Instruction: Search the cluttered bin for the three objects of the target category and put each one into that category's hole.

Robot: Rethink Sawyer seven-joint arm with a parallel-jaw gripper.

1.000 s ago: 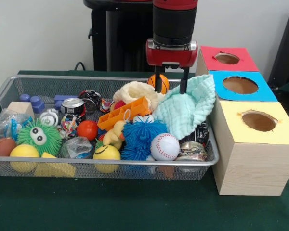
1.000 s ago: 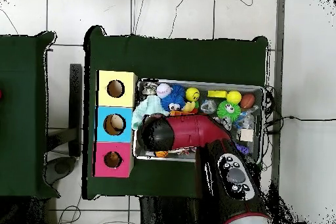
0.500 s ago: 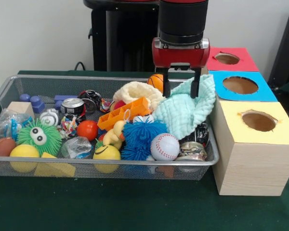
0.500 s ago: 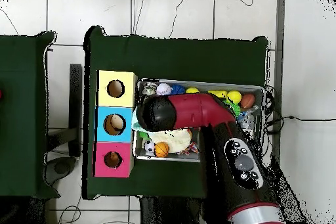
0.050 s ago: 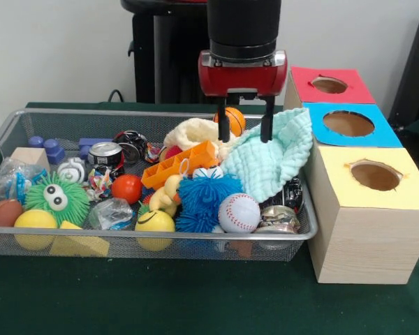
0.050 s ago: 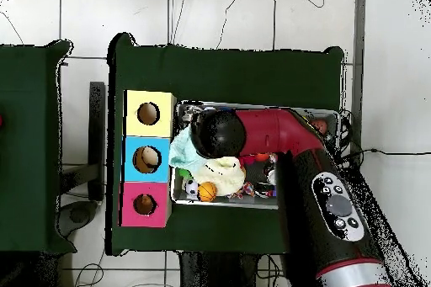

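Note:
My gripper (image 5: 244,129) hangs open over the right back part of the wire bin (image 5: 126,239), with nothing between its fingers. Its tips stand just above a mint cloth (image 5: 272,159) and a cream cloth (image 5: 192,132); a small orange basketball (image 5: 234,118) shows behind the left finger. A baseball (image 5: 239,213), a red ball (image 5: 126,188) and two yellow balls (image 5: 154,225) lie nearer the front. Three holed boxes stand to the right: red (image 5: 329,85), blue (image 5: 349,124), yellow (image 5: 375,174). In the overhead view the arm's end (image 6: 217,132) hides the gripper.
The bin also holds a blue spiky ball (image 5: 206,199), a green fuzzy toy (image 5: 56,199), an orange block (image 5: 178,164), cans (image 5: 106,153), crumpled wrappers and wooden blocks. In the overhead view the arm (image 6: 286,145) covers much of the bin (image 6: 252,205).
The gripper has shifted slightly left. It has also come toward the bin's front. It has stayed open and empty.

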